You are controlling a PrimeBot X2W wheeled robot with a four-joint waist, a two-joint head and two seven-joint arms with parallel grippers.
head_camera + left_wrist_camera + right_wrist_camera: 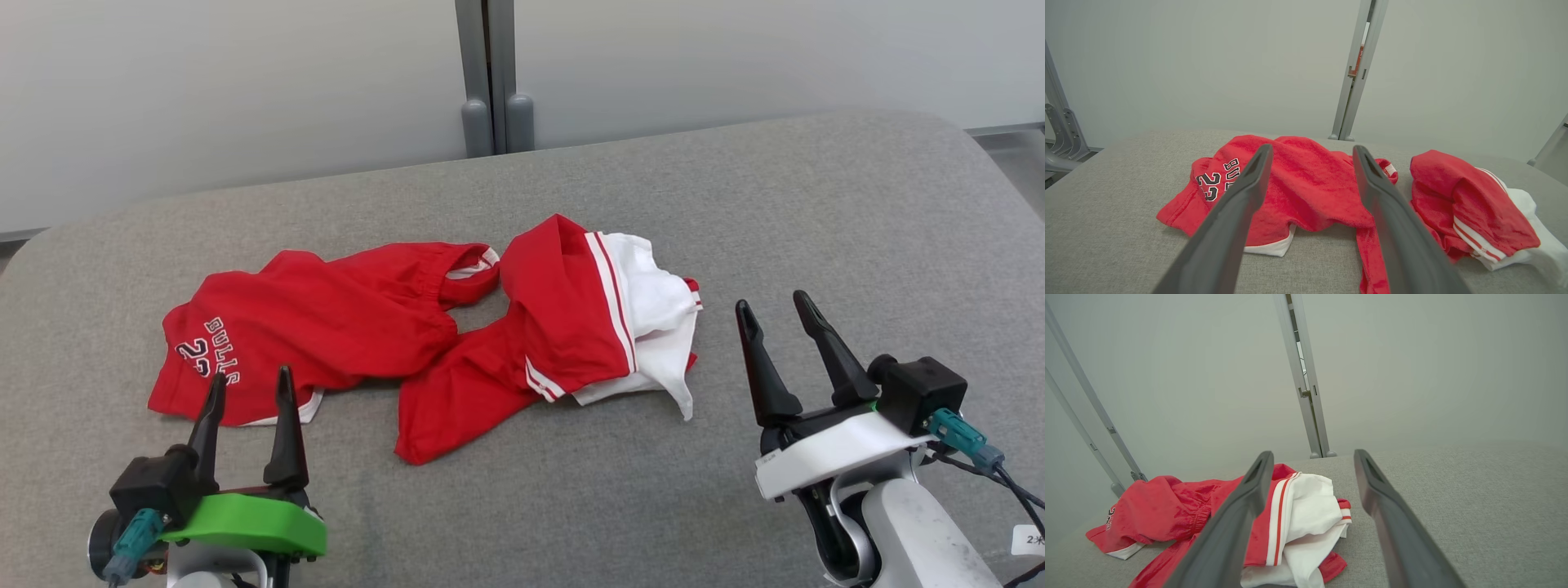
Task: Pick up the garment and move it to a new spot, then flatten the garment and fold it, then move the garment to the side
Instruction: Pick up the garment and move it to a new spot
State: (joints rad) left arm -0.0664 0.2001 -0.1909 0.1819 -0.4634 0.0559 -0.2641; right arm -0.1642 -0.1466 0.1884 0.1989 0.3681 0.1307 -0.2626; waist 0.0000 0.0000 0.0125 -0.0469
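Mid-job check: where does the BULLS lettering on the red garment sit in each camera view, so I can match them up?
Head view: BULLS lettering is left of centre, on the left end of the garment.
Left wrist view: lettering is left of centre, at mid height.
Right wrist view: a dark sliver of it sits low at the far left.
Shared landmark: grey upright post, top centre.

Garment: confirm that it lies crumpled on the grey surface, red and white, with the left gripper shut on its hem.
Wrong on the grip. The left gripper is open, fingers spread and pinching nothing, as the left wrist view shows. The rest holds: the red and white garment lies crumpled on the grey surface.
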